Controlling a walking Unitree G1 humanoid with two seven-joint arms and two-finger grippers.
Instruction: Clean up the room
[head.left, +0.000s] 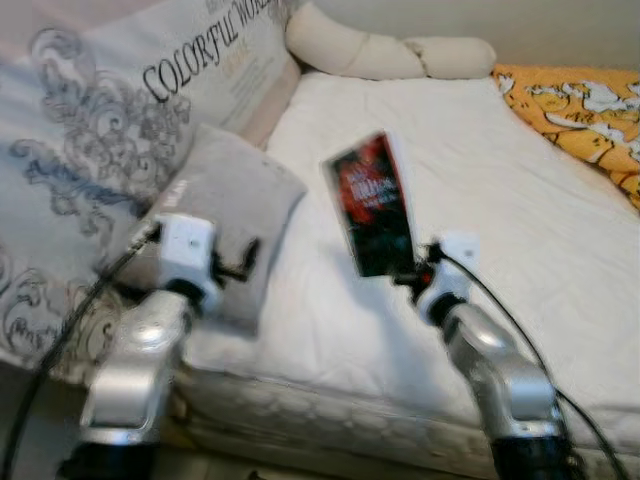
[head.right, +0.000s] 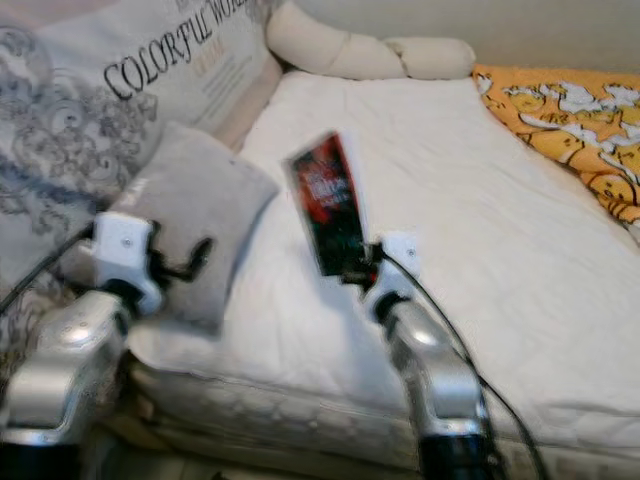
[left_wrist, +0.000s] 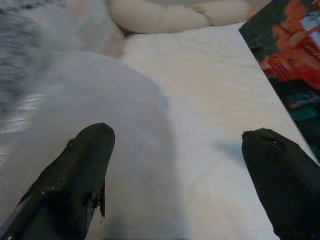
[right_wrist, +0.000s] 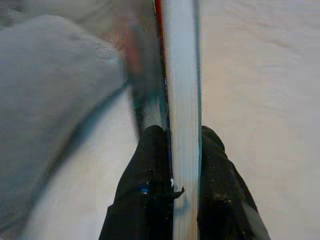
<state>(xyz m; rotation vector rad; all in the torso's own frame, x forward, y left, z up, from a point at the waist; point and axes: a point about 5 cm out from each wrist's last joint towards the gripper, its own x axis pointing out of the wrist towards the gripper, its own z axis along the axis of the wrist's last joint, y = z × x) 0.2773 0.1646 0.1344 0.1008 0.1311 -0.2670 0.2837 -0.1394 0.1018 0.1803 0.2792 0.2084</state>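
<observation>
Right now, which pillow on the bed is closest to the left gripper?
The small plain grey pillow, directly ahead of the left gripper; the printed pillow and cream bolster lie farther back.

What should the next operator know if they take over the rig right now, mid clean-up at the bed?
Right gripper: shut on the book, pinching its lower edge, the book lifted and tilted above the mattress.
Left gripper: open, holding nothing, hovering over the grey pillow at the left side of the bed.
Other things: a large printed cushion leans behind the grey pillow; a cream bolster lies at the head; an orange blanket lies at the far right.
Done: book picked up.
Left: put the book away; where it goes is not in view. Pillows look untidied.
</observation>
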